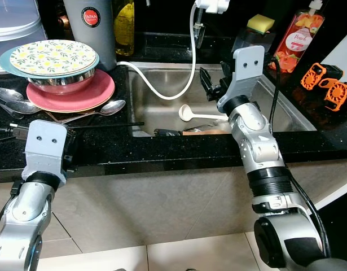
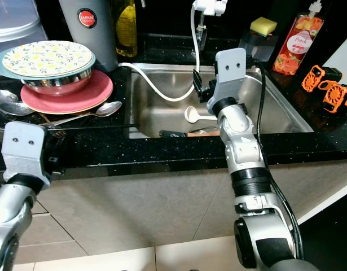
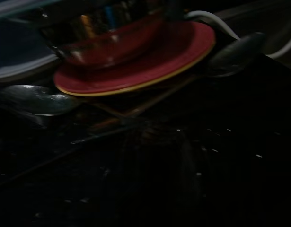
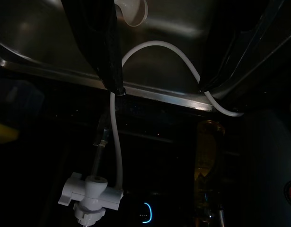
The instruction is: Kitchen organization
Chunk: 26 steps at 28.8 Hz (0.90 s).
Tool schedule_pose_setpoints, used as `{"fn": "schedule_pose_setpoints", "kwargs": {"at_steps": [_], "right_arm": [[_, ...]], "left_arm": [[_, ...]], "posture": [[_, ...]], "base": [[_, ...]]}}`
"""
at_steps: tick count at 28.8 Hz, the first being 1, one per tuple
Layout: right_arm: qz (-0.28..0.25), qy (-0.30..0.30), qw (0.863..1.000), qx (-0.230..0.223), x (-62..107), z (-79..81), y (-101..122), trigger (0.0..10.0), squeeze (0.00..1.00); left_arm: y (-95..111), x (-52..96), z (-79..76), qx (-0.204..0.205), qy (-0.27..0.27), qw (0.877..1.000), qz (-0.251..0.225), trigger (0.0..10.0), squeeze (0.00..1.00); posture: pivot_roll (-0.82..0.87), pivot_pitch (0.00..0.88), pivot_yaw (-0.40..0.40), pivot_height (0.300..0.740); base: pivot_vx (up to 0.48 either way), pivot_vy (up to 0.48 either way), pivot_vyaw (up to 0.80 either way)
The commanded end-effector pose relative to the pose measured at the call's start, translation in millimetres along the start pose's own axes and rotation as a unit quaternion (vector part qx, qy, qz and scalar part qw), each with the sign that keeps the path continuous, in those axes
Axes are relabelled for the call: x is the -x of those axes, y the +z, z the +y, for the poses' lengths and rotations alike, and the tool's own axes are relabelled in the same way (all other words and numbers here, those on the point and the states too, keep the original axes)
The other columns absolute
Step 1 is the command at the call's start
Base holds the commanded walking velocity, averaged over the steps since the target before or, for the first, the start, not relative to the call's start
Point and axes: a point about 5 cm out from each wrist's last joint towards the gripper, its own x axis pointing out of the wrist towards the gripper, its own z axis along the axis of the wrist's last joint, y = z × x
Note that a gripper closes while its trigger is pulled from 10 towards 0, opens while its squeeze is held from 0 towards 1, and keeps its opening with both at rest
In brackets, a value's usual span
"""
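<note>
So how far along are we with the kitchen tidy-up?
Early, by the look of it. Plates and a bowl are stacked on the red plate left of the sink, though spoons lie loose beside them. The right tool is open over the sink, holding nothing. The ladle and other items are in the basin. The left tool hangs by the counter edge.

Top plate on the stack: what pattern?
Yellow lemons with green leaves on white; clearest in left eye view.

You can read "JAPAN" on the round red badge of the grey canister (image 1: 94, 28), beyond the left gripper (image 1: 71, 148) | "Peach" on the orange soap bottle (image 1: 297, 36), past the right gripper (image 1: 211, 84) | remaining label print too small.
</note>
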Motion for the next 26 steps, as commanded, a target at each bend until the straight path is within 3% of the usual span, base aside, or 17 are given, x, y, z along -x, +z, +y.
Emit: {"fn": "schedule_pose_setpoints", "kwargs": {"at_steps": [1, 2, 6, 7, 10, 11, 16, 17, 18, 19, 20, 23, 24, 25, 26], "right_arm": [[-0.002, -0.008, 1.0, -0.001, 0.7, -4.2, 0.1, 10.0, 0.0], [-0.002, -0.009, 1.0, -0.001, 1.2, -5.0, 0.2, 10.0, 0.0], [-0.004, -0.011, 1.0, 0.0, 1.6, -6.2, 1.2, 10.0, 0.0], [-0.004, -0.012, 1.0, 0.001, 2.0, -6.8, 1.5, 10.0, 0.0], [-0.004, -0.012, 1.0, 0.001, 2.3, -7.0, 1.5, 10.0, 0.0], [-0.004, -0.012, 1.0, 0.001, 2.7, -7.1, 1.4, 10.0, 0.0], [-0.003, -0.012, 1.0, 0.0, 2.6, -7.1, 0.7, 10.0, 0.0], [-0.003, -0.012, 1.0, -0.001, 2.4, -6.7, 0.5, 10.0, 0.0], [-0.003, -0.01, 1.0, -0.001, 1.9, -6.0, 0.4, 10.0, 0.0], [-0.003, -0.01, 1.0, -0.002, 1.5, -5.4, 0.4, 10.0, 0.0], [-0.003, -0.009, 1.0, -0.002, 1.1, -4.9, 0.5, 10.0, 0.0], [-0.004, -0.008, 1.0, -0.002, 0.7, -4.4, 0.7, 10.0, 0.0], [-0.004, -0.008, 1.0, -0.002, 0.4, -4.3, 0.9, 10.0, 0.0], [-0.004, -0.008, 1.0, -0.002, 0.2, -4.3, 1.2, 10.0, 0.0], [-0.004, -0.008, 1.0, -0.002, 0.1, -4.4, 1.4, 10.0, 0.0]], "left_arm": [[6.0, -0.3, -0.1, 0.002, -0.013, 1.0, 0.0, 10.0, 0.11], [6.6, -1.2, -4.6, 0.016, -0.035, 0.999, 0.008, 10.0, 0.0], [7.0, -1.8, -5.5, 0.037, -0.046, 0.998, 0.029, 10.0, 0.0], [8.6, -3.3, -1.6, 0.063, -0.042, 0.996, 0.039, 10.0, 0.0], [10.1, -4.4, 1.8, 0.078, -0.035, 0.995, 0.044, 10.0, 0.0], [12.7, -4.7, 5.1, 0.1, -0.027, 0.993, 0.048, 10.0, 0.0], [12.2, -3.8, 9.6, 0.11, -0.009, 0.992, 0.058, 10.0, 0.0], [10.7, -3.5, 10.6, 0.114, -0.004, 0.991, 0.068, 8.0, 0.0], [8.3, -3.8, 11.1, 0.116, -0.001, 0.99, 0.08, 5.1, 0.0], [6.7, -4.0, 11.4, 0.117, 0.001, 0.989, 0.087, 5.1, 0.0], [3.9, -4.2, 11.2, 0.114, -0.001, 0.989, 0.096, 1.8, 0.0], [1.3, -4.2, 11.0, 0.112, -0.002, 0.988, 0.105, 1.8, 0.0], [-0.8, -4.2, 10.1, 0.113, -0.007, 0.987, 0.113, 2.8, 0.0], [-3.0, -4.6, 9.0, 0.116, -0.012, 0.986, 0.123, 5.4, 0.0], [-3.6, -4.9, 8.7, 0.117, -0.012, 0.985, 0.126, 5.4, 0.0]], "posture": [[0.19, 0.0, -0.104, 0.74], [0.19, 0.0, -0.104, 0.74], [0.17, 0.0, -0.096, 0.74], [0.17, 0.0, -0.095, 0.74], [0.17, 0.0, -0.095, 0.74], [0.18, 0.0, -0.094, 0.74], [0.18, 0.0, -0.095, 0.74], [0.18, 0.0, -0.095, 0.74], [0.18, 0.0, -0.095, 0.74], [0.18, 0.0, -0.095, 0.74], [0.18, 0.0, -0.095, 0.74], [0.18, 0.0, -0.095, 0.74], [0.18, 0.0, -0.095, 0.74], [0.18, 0.0, -0.095, 0.74], [0.18, 0.0, -0.095, 0.74]], "base": [[0.0, 0.0, 0.0], [0.0, 0.0, 0.0], [0.0, 0.0, 0.0], [0.0, 0.0, 0.0], [0.0, 0.0, 0.0], [0.0, 0.0, 0.0], [0.0, 0.0, 0.0], [0.0, 0.0, 0.0], [0.0, 0.0, 0.0], [0.0, 0.0, 0.0], [0.0, 0.0, 0.0], [0.0, 0.0, 0.0], [0.0, 0.0, 0.0], [0.0, 0.0, 0.0], [0.0, 0.0, 0.0]]}}
